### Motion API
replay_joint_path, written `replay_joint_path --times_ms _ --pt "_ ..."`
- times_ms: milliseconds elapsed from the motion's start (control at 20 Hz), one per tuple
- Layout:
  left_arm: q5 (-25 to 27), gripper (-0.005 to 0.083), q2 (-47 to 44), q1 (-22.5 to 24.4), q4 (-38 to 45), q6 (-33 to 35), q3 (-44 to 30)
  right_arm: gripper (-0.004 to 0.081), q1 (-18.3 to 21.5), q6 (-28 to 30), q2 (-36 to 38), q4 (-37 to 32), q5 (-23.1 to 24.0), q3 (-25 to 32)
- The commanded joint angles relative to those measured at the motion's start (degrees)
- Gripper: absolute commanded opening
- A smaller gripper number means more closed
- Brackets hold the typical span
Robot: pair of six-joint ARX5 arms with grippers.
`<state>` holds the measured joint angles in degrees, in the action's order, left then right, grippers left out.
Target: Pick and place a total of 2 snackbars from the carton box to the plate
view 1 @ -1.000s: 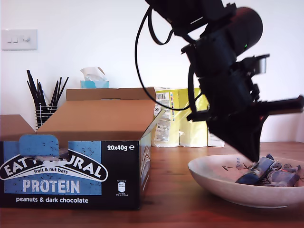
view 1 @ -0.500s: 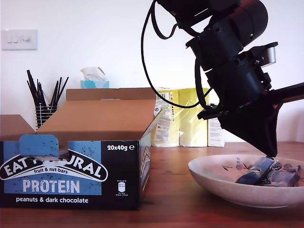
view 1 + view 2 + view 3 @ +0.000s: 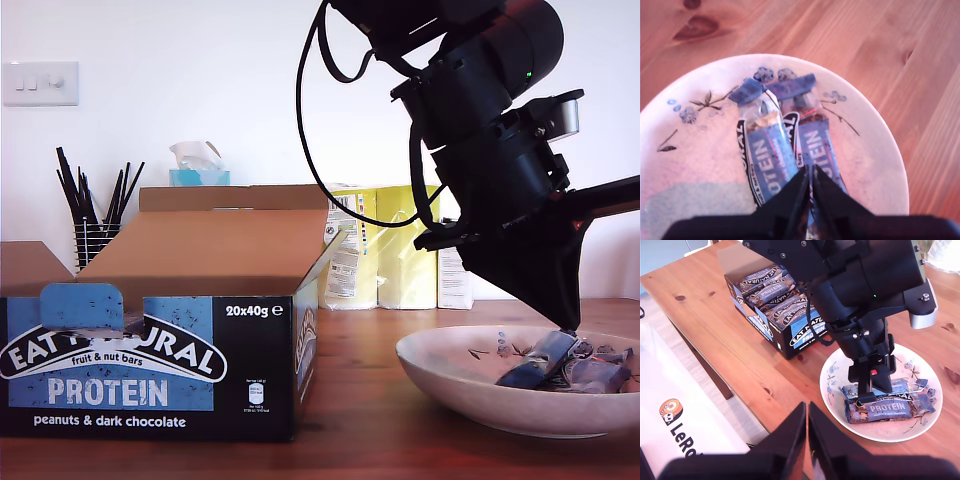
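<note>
2 snackbars lie overlapping in the plate [image 3: 470, 385], one [image 3: 767, 155] tilted and leaning on the other [image 3: 812, 137], both with their crimped ends toward the flower pattern; in the exterior view they show as dark blue wrappers [image 3: 540, 362] at the plate's far right side. Plate sits on the wooden surface [image 3: 360, 430], at the exterior view's right, just beside the carton box [image 3: 150, 355], which stands open at that view's left with its flaps up. My second wrist view shows more bars still packed in rows inside the carton box [image 3: 772, 290]. My first end effector [image 3: 808, 175] hangs directly over the 2 bars, its tips pressed together with only a thin seam between them, nothing gripped; in the exterior view its point [image 3: 568, 328] sits just above the upper bar, contact not discernible. My second end effector [image 3: 806, 412] is held high and well apart from the plate, looking down across the surface at the first arm [image 3: 860, 295]; its tips are likewise together and hold nothing. Behind the carton box in the exterior view: a wire holder of black sticks [image 3: 95, 215], a tissue box [image 3: 198, 168], yellow packages [image 3: 385, 245] against the white wall, and a light switch [image 3: 40, 83].
</note>
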<state>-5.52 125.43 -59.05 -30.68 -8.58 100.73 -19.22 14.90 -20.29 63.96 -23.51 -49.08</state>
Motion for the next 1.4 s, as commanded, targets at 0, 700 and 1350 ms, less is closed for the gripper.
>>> replay_joint_path --times_ms 0,700,1350 --pt "0.0 -0.0021 3.5 0.3 0.6 0.3 -0.2 -0.0013 -0.1 0.1 0.4 -0.2 0.0 1.0" --pt "4.6 -0.0021 4.5 0.9 -0.9 0.7 -0.2 -0.0013 -0.2 0.2 0.4 -0.2 -0.1 1.0" --pt "2.5 -0.0021 -1.5 1.5 1.6 1.3 -0.2 -0.0013 -0.2 -0.1 0.4 -1.1 2.2 1.0"
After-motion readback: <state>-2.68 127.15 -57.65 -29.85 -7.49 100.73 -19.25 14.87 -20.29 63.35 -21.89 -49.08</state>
